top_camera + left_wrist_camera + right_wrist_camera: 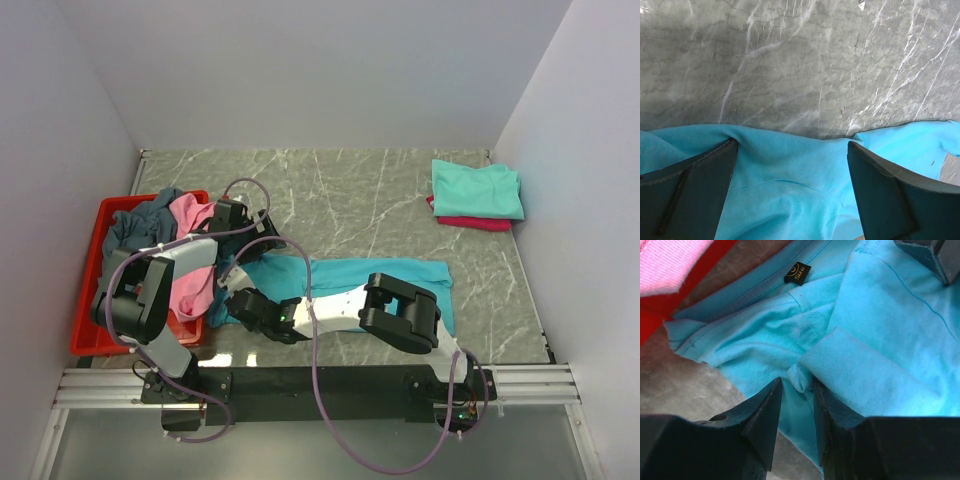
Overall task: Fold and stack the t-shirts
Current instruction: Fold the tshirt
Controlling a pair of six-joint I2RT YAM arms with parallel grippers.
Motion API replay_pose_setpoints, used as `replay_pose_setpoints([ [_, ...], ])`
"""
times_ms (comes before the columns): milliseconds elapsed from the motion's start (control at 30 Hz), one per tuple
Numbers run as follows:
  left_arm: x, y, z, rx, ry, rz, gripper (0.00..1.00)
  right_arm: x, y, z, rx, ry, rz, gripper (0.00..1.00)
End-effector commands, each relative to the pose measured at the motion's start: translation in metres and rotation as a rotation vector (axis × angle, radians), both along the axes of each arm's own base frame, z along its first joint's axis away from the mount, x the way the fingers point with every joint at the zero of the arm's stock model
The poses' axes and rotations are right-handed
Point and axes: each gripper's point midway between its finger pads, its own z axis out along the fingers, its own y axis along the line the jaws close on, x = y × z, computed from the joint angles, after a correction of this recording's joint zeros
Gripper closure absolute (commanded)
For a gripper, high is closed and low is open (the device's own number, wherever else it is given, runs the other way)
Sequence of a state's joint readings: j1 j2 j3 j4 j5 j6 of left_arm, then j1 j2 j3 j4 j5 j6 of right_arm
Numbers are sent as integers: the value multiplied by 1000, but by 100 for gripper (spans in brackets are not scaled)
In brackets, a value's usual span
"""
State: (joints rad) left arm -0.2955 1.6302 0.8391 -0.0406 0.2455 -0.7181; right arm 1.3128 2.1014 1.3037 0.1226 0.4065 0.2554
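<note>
A bright turquoise t-shirt lies spread across the near middle of the table, its collar end to the left. My left gripper stands wide open, both fingers resting on the turquoise cloth near its far edge. My right gripper is at the shirt's near-left corner. Its jaws are narrow but still apart, with a small fold of the turquoise cloth between the tips. A black neck label shows beyond them. A mint-green t-shirt lies folded on a crimson one at the back right.
A red tray at the left holds a pink shirt and a slate-grey one, the pink one spilling over its rim. White walls close in the marbled table on three sides.
</note>
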Motion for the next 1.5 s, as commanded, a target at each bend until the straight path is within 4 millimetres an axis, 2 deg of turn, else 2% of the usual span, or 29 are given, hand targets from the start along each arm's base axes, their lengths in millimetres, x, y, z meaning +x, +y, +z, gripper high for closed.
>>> replay_pose_setpoints([
  [0, 2, -4, 11, -20, -27, -23, 4, 8, 6, 16, 37, -26, -40, 60],
  [133, 1, -3, 12, -17, -27, -22, 4, 8, 8, 34, 98, -24, -42, 55],
  [233, 1, -3, 13, -18, -28, -21, 4, 12, 13, 33, 92, -28, -47, 55],
  [267, 2, -3, 14, -19, -31, -21, 4, 13, 12, 26, 72, -26, -51, 55],
  [367, 0, -2, 13, -17, -29, -20, 3, 18, 10, 21, 64, -38, -81, 56],
  [567, -1, -2, 12, -22, -28, -20, 3, 31, 3, 23, 82, -56, -131, 60],
  [733, -1, -2, 15, -21, -34, -21, 3, 33, 9, 20, 80, -48, -116, 65],
  [767, -1, -2, 15, -20, -34, -22, 3, 31, 10, 18, 77, -41, -103, 71],
  [967, 0, -1, 14, -21, -33, -20, 3, 27, 11, 14, 56, -27, -70, 90],
  [1067, -1, 1, 13, -16, -32, -17, 3, 25, 7, 26, 62, -21, -62, 97],
  [1200, 1, 3, 13, -11, -31, -12, 3, 14, 1, 40, 61, 13, -30, 98],
  [1300, 1, 3, 13, -13, -31, -14, 3, 3, 6, 47, 65, 63, 24, 97],
  [1467, 1, 4, 10, -7, -25, -12, 3, -17, 11, 33, 9, 175, 95, 97],
])
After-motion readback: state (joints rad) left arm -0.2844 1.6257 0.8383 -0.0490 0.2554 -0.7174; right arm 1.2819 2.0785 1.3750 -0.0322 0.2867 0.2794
